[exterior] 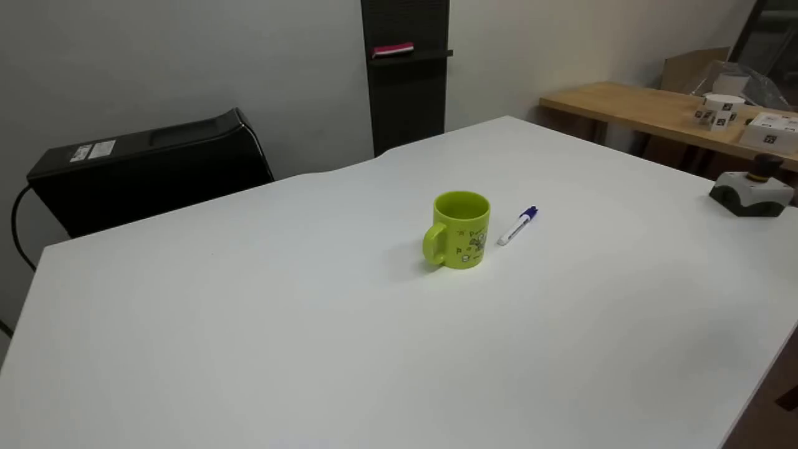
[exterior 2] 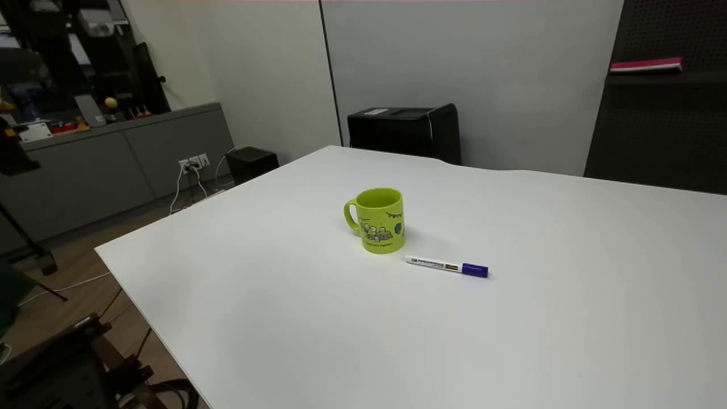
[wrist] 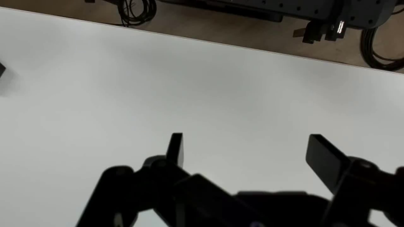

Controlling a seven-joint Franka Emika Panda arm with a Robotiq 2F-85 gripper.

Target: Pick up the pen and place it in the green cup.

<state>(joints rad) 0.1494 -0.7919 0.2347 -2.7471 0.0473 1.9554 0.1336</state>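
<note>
The green cup stands upright on the white table in both exterior views. Its handle points to the left there, and its opening faces up. The pen lies flat on the table beside the cup, close to it but apart. It has a white barrel and a dark blue end, and it also shows in an exterior view. My gripper shows clearly only in the wrist view. Its fingers are wide apart with only white table behind the gap. Neither cup nor pen can be made out in the wrist view.
The white table carries a grey and black button box near its edge. A wooden table with white marked boxes stands beyond. A black case stands behind the table. The table edge and dark base equipment show in the wrist view.
</note>
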